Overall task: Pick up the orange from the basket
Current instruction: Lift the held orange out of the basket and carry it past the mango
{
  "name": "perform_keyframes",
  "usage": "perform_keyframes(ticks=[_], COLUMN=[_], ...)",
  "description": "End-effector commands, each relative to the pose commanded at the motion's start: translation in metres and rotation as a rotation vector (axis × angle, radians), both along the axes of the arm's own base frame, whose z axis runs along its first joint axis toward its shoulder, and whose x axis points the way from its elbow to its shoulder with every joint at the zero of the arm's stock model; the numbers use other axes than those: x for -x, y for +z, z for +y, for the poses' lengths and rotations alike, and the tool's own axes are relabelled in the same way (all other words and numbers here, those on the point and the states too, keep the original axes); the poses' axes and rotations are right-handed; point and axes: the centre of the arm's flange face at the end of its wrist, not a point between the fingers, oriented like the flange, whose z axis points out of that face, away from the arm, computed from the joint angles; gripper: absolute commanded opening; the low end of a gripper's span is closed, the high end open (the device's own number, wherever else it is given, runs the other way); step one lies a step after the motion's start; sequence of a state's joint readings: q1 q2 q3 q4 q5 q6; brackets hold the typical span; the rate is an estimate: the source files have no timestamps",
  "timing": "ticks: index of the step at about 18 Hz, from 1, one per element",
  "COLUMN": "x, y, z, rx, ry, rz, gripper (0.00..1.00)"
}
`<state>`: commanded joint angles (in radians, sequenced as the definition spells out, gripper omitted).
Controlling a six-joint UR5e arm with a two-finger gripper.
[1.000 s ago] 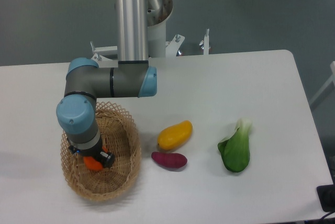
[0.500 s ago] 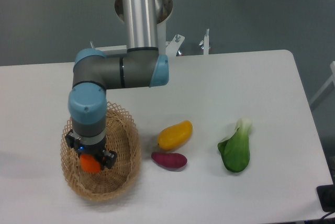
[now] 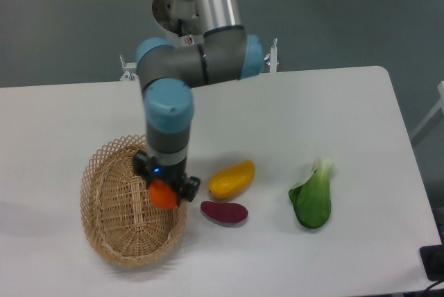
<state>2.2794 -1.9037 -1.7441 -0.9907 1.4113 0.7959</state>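
The arm reaches down from the back, its wrist pointing straight down over the right rim of the basket (image 3: 111,193). The claw (image 3: 165,191) pinches the orange (image 3: 163,195), held just above the rim. A mango (image 3: 232,178) lies on the surface (image 3: 312,109) nearby.

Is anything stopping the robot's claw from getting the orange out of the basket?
Nothing visible is. The gripper is already shut on the orange and holds it over the right rim of the basket, whose inside looks empty. The mango and the purple sweet potato lie on the table to the right, apart from it.
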Motion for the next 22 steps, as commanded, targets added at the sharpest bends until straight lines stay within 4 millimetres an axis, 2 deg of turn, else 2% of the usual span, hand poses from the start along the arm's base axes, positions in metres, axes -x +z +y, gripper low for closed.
perform_keyframes(ticks=[7, 11, 12, 17, 20, 22], x=[0.033, 0.07, 0.079, 0.12, 0.137, 0.142], y=[0.0, 0.006, 0.013, 0.015, 0.021, 0.019], z=[-0.043, -0.07, -0.08, -0.116, -0.128, -0.131], rx=[0.067, 0.074, 0.066, 0.112, 0.107, 0.107], ry=[-0.031, -0.023, -0.036, -0.035, -0.064, -0.067], rz=[0.031, 0.059, 0.073, 0.125, 0.143, 0.145], gripper=[0.6, 0.6, 0.6, 0.6, 0.6, 0.6])
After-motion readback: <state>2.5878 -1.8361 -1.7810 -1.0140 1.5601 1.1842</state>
